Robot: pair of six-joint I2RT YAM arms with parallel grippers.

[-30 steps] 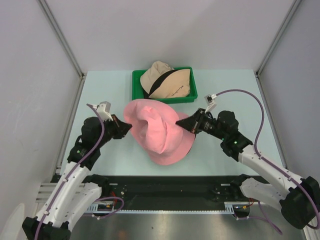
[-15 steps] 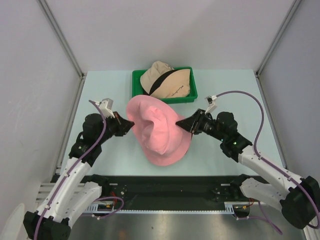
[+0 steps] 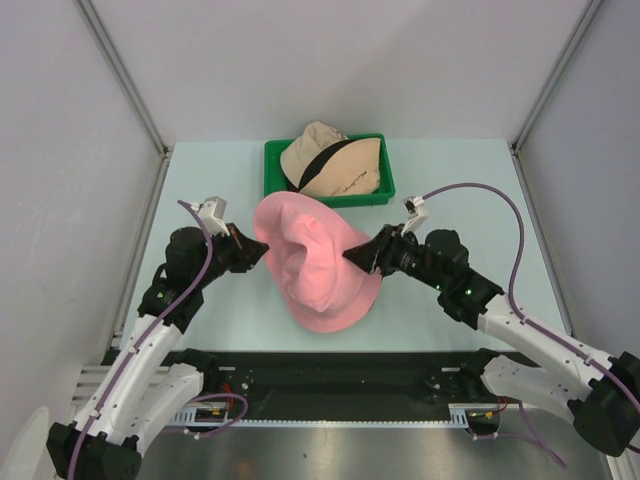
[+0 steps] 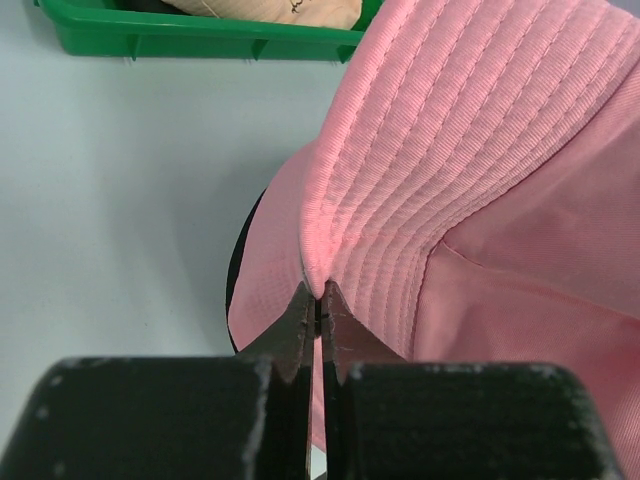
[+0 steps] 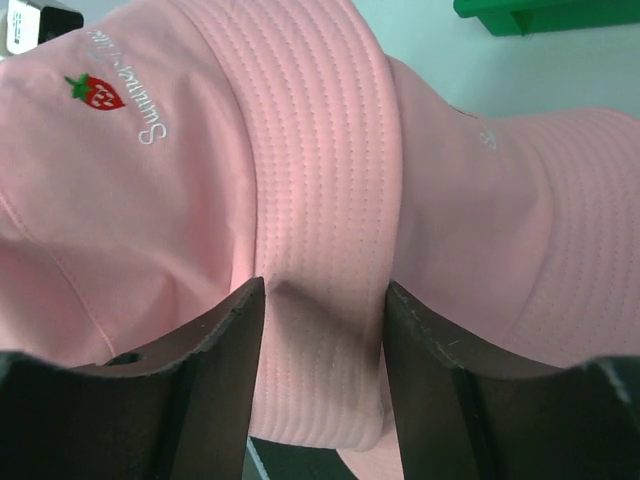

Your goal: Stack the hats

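At nine o'clock on the pink hat (image 3: 322, 285), the left gripper (image 3: 263, 251) pinches it tight; at three, the right gripper (image 3: 352, 258) stands open.

White script "Summ…", partly legible, on pink hat (image 5: 320, 150)

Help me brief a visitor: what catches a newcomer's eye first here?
A big pink bucket hat fills the middle, pinched at its brim by the left gripper, while the right gripper has its jaws apart around the opposite brim. Behind it, a beige hat sits in a green tray.
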